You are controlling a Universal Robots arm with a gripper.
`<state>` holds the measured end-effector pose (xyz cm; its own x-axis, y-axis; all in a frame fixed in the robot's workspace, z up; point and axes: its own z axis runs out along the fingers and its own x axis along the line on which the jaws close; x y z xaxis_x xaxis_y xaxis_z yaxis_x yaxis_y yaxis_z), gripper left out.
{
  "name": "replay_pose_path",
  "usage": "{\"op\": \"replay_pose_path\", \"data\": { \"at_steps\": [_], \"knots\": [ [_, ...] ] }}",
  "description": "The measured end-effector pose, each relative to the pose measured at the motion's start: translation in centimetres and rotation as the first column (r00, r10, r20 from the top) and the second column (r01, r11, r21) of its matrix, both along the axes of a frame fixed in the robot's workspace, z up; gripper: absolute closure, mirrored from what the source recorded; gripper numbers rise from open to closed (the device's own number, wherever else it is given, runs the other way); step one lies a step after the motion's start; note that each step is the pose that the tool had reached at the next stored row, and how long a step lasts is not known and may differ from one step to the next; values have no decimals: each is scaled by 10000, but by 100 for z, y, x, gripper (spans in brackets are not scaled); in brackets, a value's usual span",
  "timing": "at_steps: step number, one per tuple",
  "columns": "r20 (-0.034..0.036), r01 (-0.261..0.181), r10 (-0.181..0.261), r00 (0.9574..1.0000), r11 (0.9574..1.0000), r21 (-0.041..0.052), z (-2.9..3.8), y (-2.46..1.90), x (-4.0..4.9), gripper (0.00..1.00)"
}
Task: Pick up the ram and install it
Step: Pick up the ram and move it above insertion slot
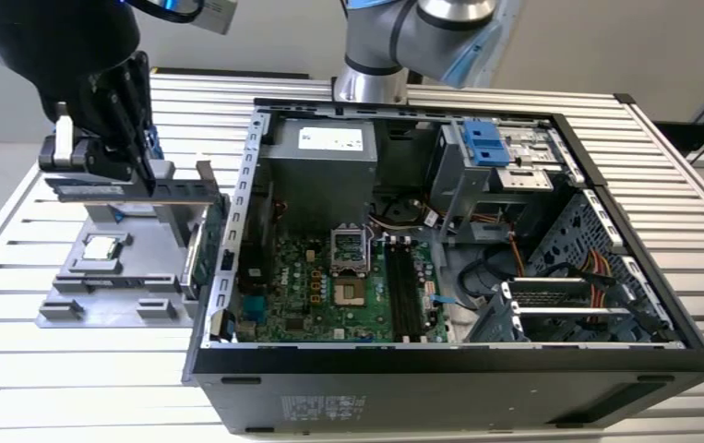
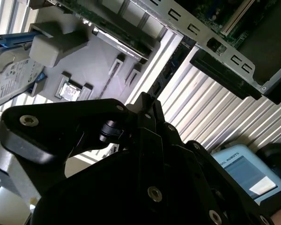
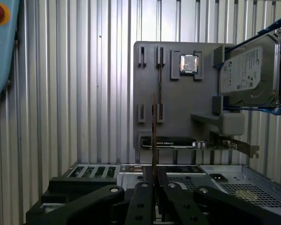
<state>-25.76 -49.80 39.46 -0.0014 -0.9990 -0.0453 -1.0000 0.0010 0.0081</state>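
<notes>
The ram (image 3: 153, 136) shows edge-on as a thin dark strip with a tan edge, pinched between my gripper's (image 3: 153, 177) black fingers (image 3: 143, 192). It hangs above the grey fixture tray (image 3: 178, 117), over the narrow slots there. In the exterior view my gripper (image 1: 140, 178) is shut on the ram (image 1: 192, 188), which lies level above the tray (image 1: 68, 300), to the exterior view's left of the open computer case (image 1: 253, 185). The motherboard's long dark memory slots (image 1: 403, 291) lie inside the case, apart from the ram.
On the tray sit a processor chip (image 3: 188, 63), a silver hard drive (image 3: 250, 70) in a blue-trimmed frame, and a green expansion card (image 3: 192, 143) with a metal bracket. A blue pendant (image 3: 0, 51) lies on the slatted table (image 1: 7, 231). The case wall stands between tray and motherboard.
</notes>
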Motion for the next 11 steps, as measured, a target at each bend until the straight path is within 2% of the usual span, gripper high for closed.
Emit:
{"op": "replay_pose_path", "data": {
  "at_steps": [11],
  "knots": [
    [-1, 1, -1, 10000, 10000, -1, 1, 0, 104, 100]
  ]
}}
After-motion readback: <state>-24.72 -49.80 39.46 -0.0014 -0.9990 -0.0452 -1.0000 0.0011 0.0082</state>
